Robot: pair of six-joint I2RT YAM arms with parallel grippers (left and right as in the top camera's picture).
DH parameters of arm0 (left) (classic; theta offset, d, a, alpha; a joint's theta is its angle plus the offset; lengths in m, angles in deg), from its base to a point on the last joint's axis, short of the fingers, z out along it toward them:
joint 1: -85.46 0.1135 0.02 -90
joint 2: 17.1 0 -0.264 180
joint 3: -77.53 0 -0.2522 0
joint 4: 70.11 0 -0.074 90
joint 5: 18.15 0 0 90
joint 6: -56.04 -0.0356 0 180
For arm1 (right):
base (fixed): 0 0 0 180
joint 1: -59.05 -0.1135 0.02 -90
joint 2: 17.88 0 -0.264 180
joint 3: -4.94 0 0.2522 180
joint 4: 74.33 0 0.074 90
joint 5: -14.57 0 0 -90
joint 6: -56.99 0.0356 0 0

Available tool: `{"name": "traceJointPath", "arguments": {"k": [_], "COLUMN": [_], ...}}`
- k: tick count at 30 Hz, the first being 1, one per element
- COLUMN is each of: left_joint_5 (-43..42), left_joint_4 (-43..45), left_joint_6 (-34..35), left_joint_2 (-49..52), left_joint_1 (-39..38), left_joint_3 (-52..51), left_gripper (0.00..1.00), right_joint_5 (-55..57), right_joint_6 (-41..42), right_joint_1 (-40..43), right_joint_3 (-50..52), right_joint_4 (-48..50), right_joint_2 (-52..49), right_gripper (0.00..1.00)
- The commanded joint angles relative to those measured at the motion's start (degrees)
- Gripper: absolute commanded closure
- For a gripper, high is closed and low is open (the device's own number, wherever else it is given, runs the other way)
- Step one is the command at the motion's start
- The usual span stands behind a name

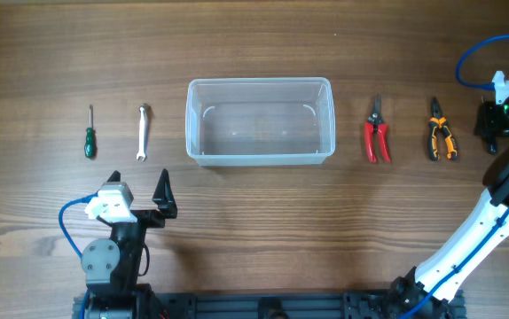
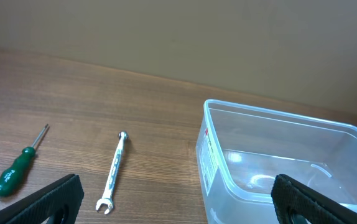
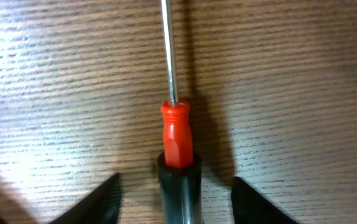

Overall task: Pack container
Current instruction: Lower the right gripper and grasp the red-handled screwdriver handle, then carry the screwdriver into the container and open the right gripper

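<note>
The container [image 1: 261, 121] sits mid-tabletop [image 1: 254, 221]. Left of it lies a wrench [image 1: 144, 133], with a screwdriver [image 1: 89, 140] farther left. Right of it lie cutters [image 1: 377, 133], then pliers [image 1: 441, 135]. At the far right, a second screwdriver [image 3: 178, 134] lies between the right fingers [image 3: 97, 202].

Overhead top-down; left wrist low, shares container [image 1: 261, 124].

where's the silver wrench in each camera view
Overhead: wrench left of centre, between the green screwdriver and the container.
Left wrist: wrench lower left, left of the container.
Right wrist: not in view.
Shared landmark: the container, just right of the wrench in both.
</note>
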Motion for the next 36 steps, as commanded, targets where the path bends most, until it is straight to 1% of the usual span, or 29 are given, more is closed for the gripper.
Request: {"name": "traceJointPath", "arguments": {"k": [1,2,5,12,15,18,20,25,28,31,36], "left_joint_5": [0.2,0.2,0.2,0.2,0.2,0.2,0.2,0.2,0.2,0.2,0.2], "left_joint_4": [0.0,0.0,0.0,0.0,0.0,0.0,0.0,0.0,0.0,0.0,0.0], "left_joint_6": [0.7,0.7,0.7,0.7,0.7,0.7,0.7,0.7,0.7,0.7,0.7], "left_joint_2": [-0.4,-0.4,-0.4,-0.4,-0.4,-0.4,-0.4,-0.4,-0.4,-0.4,-0.4], "left_joint_1": [0.4,0.4,0.4,0.4,0.4,0.4,0.4,0.4,0.4,0.4,0.4], "left_joint_3": [-0.4,-0.4,-0.4,-0.4,-0.4,-0.4,-0.4,-0.4,-0.4,-0.4,-0.4], "left_gripper": [0.00,0.00,0.00,0.00,0.00,0.00,0.00,0.00,0.00,0.00,0.00], "right_joint_5": [1.5,1.5,1.5,1.7,1.7,1.7,1.7,1.7,1.6,1.0,-6.3], "right_joint_6": [0.2,0.2,0.2,0.2,0.2,0.2,0.5,2.6,3.2,5.2,5.6], "right_joint_1": [0.2,0.2,0.2,0.2,0.2,0.2,0.2,-0.2,-1.1,-3.0,-9.5], "right_joint_3": [-0.6,-0.6,-0.6,-0.6,-0.6,-0.7,-0.8,-2.0,-5.1,-10.7,-19.5], "right_joint_4": [0.3,0.3,0.3,0.3,0.3,0.4,0.5,0.5,-0.6,-4.1,-11.7], "right_joint_2": [-2.5,-2.5,-2.5,-2.5,-2.5,-2.5,-2.4,-0.6,1.7,4.3,10.1], "right_gripper": [0.60,0.63,0.65,0.76,0.83,0.92,0.96,0.96,0.96,0.96,0.96]}}
